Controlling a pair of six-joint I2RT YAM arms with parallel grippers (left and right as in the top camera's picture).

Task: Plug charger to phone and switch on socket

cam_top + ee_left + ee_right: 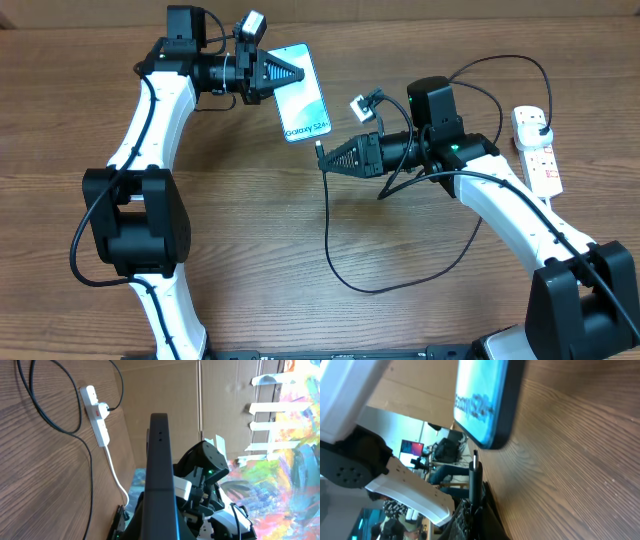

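Note:
The phone (303,92), with a light blue screen and dark blue lettering, is held off the table at the back centre by my left gripper (290,73), which is shut on its top end. In the left wrist view the phone's dark edge (160,470) runs up between the fingers. My right gripper (325,160) is shut on the charger's black connector tip (319,147), just below the phone's lower short edge. In the right wrist view the tip (475,467) points at the phone's bottom edge (487,405), a small gap apart. The charger cable (345,270) loops over the table to its plug in the white socket (537,148).
The socket strip (97,415) lies at the table's right edge, its thick white cord (116,472) running off the table. The black cable forms a wide loop in front of my right arm. Cardboard walls stand behind the table.

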